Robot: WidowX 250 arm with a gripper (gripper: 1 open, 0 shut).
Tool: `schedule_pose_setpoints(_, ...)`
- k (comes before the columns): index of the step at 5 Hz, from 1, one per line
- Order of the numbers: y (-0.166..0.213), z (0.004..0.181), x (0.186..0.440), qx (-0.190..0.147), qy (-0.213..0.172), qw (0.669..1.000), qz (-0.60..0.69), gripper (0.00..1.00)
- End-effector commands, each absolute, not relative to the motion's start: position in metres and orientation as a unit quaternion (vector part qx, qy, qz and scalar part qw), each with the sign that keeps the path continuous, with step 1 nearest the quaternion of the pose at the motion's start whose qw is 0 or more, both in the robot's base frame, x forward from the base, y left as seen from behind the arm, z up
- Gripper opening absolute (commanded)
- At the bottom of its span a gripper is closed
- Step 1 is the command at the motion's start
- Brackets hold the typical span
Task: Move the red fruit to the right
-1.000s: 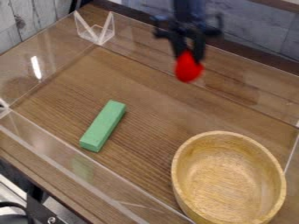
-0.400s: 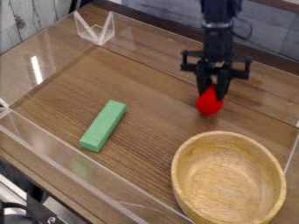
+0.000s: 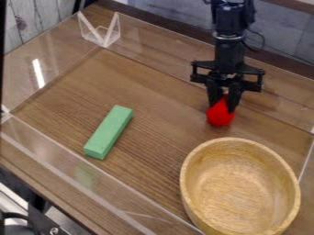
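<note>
- While my black gripper [image 3: 223, 98] points almost straight down from above, its two fingers are clamped on the small bright red rounded toy fruit [image 3: 219, 114]; the jaws sit tight against the fruit's upper part.
- Red fruit position: right half of the wood-grain tabletop [image 3: 160, 87], just above the rim of the round light wooden bowl [image 3: 241, 191] as the camera sees it, apart from that bowl and outside it.
- Contact with the table: the fruit's underside is at or very near the surface; I cannot tell whether it touches.
- Green tip of the fruit: hidden between my fingers, not readable.
- Green rectangular block [image 3: 108, 130]: lies flat on the tabletop, left of centre, long axis slanted, well apart from both fruit and bowl.
- Clear acrylic wall [image 3: 50, 55] borders the work surface on the left and near sides; a small clear angled bracket [image 3: 101, 29] stands at the far left corner.
- My dark arm column rises vertically above the gripper and leaves the picture at the top edge.
</note>
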State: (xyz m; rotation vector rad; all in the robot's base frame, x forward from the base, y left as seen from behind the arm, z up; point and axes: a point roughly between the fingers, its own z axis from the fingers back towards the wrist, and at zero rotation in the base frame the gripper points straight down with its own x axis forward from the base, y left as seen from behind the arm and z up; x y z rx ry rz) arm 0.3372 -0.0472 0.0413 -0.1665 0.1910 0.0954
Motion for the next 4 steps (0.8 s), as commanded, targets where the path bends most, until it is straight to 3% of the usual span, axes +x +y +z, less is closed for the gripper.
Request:
schedule_pose_setpoints(1,-0.046,0.056,0.345,-0.08,0.057,0.994,0.038,0.0)
schedule_pose_setpoints(4,-0.037,0.037,0.358,-0.064,0.049,0.996,0.034,0.0)
